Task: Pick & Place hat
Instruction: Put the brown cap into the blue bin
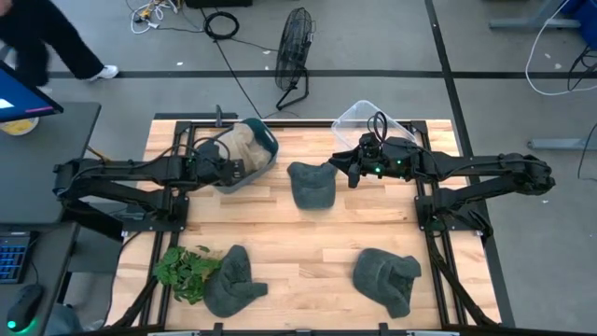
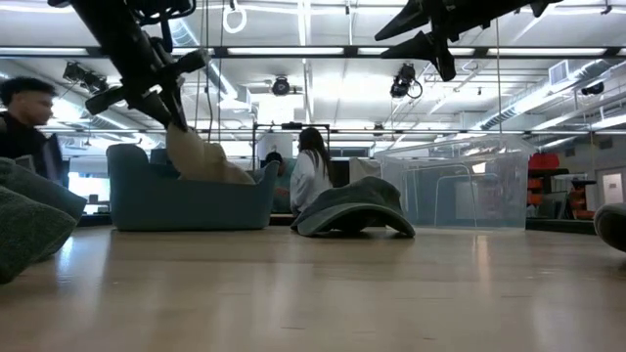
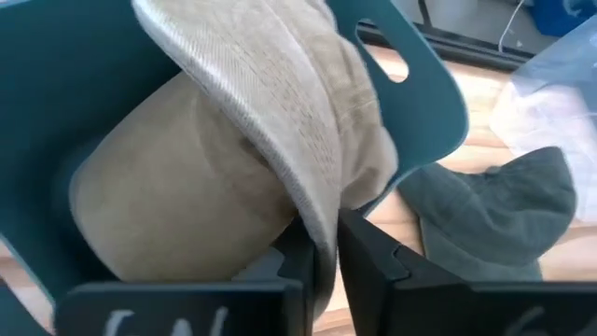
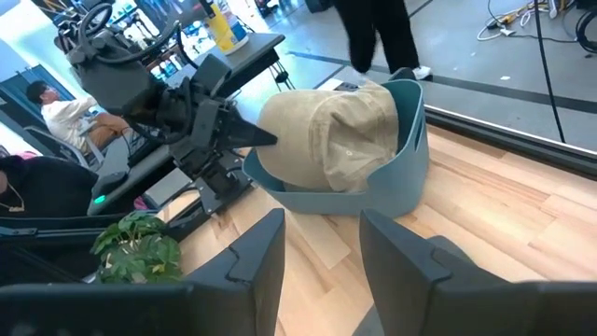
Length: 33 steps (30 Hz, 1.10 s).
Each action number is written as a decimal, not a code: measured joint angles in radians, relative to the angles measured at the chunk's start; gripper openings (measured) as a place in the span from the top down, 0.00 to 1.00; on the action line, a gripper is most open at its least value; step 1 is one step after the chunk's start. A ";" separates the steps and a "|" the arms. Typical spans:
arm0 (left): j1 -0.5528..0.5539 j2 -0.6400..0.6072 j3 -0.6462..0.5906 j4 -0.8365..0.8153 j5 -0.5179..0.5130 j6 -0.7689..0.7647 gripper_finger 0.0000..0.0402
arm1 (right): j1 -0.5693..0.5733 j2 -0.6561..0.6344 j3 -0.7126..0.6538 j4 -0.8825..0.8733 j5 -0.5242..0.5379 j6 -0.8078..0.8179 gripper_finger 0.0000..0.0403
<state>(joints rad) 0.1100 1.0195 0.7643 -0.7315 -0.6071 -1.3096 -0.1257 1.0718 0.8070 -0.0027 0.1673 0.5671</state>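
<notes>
A beige cap (image 1: 244, 142) sits partly in a teal bin (image 1: 264, 152) at the table's far left; in the low view the beige cap (image 2: 201, 156) sticks up over the bin's rim (image 2: 191, 200). My left gripper (image 3: 320, 245) is at the bin, shut on the cap. A grey-green cap (image 1: 312, 184) lies on the table's middle by its brim and crown. My right gripper (image 4: 322, 247) hovers open above the table, right of that cap, touching nothing. Two more grey caps (image 1: 387, 277) (image 1: 235, 280) lie near the near edge. My left gripper pinches the beige cap's brim edge (image 3: 312, 219) between its two fingers, coming slantwise from the table's left and above. The brim stands up out of the bin while the crown (image 3: 177, 196) rests inside the teal bin.
A clear plastic bin (image 1: 371, 121) stands at the far edge behind my right arm. A green leafy plant (image 1: 184, 270) lies at the near left corner. The open wood in the table's middle near part (image 1: 298, 243) is free. People are in the room beyond.
</notes>
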 joint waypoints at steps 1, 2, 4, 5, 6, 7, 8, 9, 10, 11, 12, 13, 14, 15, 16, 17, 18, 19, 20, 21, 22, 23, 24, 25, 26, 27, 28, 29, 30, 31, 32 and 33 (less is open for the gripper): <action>0.001 0.000 0.000 -0.002 0.001 0.004 0.86 | 0.000 0.000 0.000 0.000 0.000 0.000 0.64; 0.001 0.000 -0.001 -0.002 0.002 0.006 0.84 | 0.000 0.000 0.000 0.000 0.000 0.000 0.64; 0.001 -0.001 -0.002 -0.004 0.003 0.005 0.79 | 0.000 0.000 0.000 0.001 0.000 0.000 0.64; 0.001 -0.007 -0.002 -0.004 0.004 0.005 0.76 | 0.000 0.000 0.000 0.002 0.000 0.000 0.64; 0.001 -0.013 -0.002 -0.003 0.004 0.005 0.74 | 0.000 0.000 0.000 0.002 -0.001 0.000 0.64; 0.000 -0.017 0.000 -0.004 0.004 0.005 0.71 | 0.000 0.000 0.000 0.002 -0.002 0.000 0.64; 0.000 -0.022 0.004 -0.013 0.004 0.006 0.69 | 0.000 0.000 0.000 0.002 -0.002 0.000 0.64; 0.001 -0.029 0.011 -0.032 0.005 0.007 0.67 | 0.000 0.000 0.000 0.002 -0.002 0.000 0.64; 0.000 -0.036 0.022 -0.053 0.005 0.005 0.65 | 0.000 0.000 0.000 0.002 -0.002 0.000 0.64; 0.000 -0.042 0.039 -0.072 0.004 0.004 0.63 | 0.000 0.000 0.000 0.002 -0.006 0.000 0.64; -0.001 -0.049 0.059 -0.098 0.004 0.004 0.62 | 0.000 0.000 0.000 0.003 -0.018 0.000 0.64; -0.002 -0.055 0.077 -0.137 0.004 0.004 0.61 | 0.000 0.000 0.000 0.007 -0.029 0.000 0.64; -0.002 -0.059 0.096 -0.172 0.003 0.004 0.60 | 0.000 0.000 0.000 0.010 -0.035 0.000 0.64; -0.002 -0.061 0.119 -0.210 0.004 0.004 0.60 | 0.000 0.000 0.000 0.010 -0.040 -0.002 0.64; -0.002 -0.062 0.142 -0.244 0.003 0.004 0.60 | 0.000 0.000 0.000 0.010 -0.044 -0.005 0.64; -0.002 -0.066 0.163 -0.277 0.002 0.004 0.60 | 0.000 0.000 0.000 0.012 -0.046 -0.009 0.64; -0.002 -0.066 0.184 -0.309 0.002 0.004 0.60 | 0.000 0.000 0.000 0.014 -0.049 -0.012 0.64; -0.002 -0.066 0.203 -0.328 0.001 0.004 0.60 | 0.000 0.000 0.000 0.014 -0.052 -0.017 0.64; -0.002 -0.066 0.223 -0.337 0.002 0.004 0.60 | 0.000 0.000 0.000 0.015 -0.052 -0.025 0.64; -0.002 -0.066 0.240 -0.343 0.002 0.007 0.61 | 0.000 0.000 0.000 0.016 -0.052 -0.028 0.64; -0.002 -0.066 0.255 -0.340 0.001 0.017 0.62 | 0.000 0.000 0.000 0.016 -0.052 -0.031 0.64; -0.002 -0.066 0.269 -0.330 0.001 0.039 0.63 | 0.000 0.000 0.000 0.016 -0.052 -0.034 0.64; -0.002 -0.065 0.278 -0.314 0.001 0.065 0.65 | 0.000 0.000 0.000 0.016 -0.052 -0.034 0.64; 0.000 -0.061 0.280 -0.300 0.000 0.089 0.67 | 0.000 0.000 0.000 0.016 -0.052 -0.034 0.64; 0.005 -0.056 0.280 -0.285 0.001 0.110 0.69 | 0.000 0.000 0.000 0.016 -0.052 -0.034 0.64; 0.012 -0.050 0.278 -0.272 0.001 0.119 0.72 | 0.000 0.000 0.000 0.016 -0.052 -0.034 0.64; 0.019 -0.045 0.276 -0.270 0.002 0.121 0.76 | 0.000 0.000 0.000 0.016 -0.052 -0.034 0.64; 0.028 -0.033 0.275 -0.274 0.001 0.116 0.79 | 0.000 0.000 0.000 0.016 -0.052 -0.034 0.64; 0.036 -0.015 0.276 -0.269 0.000 0.115 0.83 | 0.000 0.000 0.000 0.017 -0.052 -0.034 0.64; 0.046 -0.001 0.276 -0.267 0.000 0.115 0.87 | 0.000 0.000 0.000 0.017 -0.052 -0.034 0.64; 0.057 0.016 0.275 -0.267 0.001 0.117 0.91 | 0.000 0.000 0.000 0.021 -0.052 -0.034 0.64; 0.068 0.037 0.275 -0.267 0.002 0.117 0.95 | 0.000 0.000 0.001 0.023 -0.052 -0.034 0.64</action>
<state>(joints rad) 0.1784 1.0563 1.0393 -0.9982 -0.6052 -1.1923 -0.1261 1.0721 0.8075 0.0200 0.1154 0.5331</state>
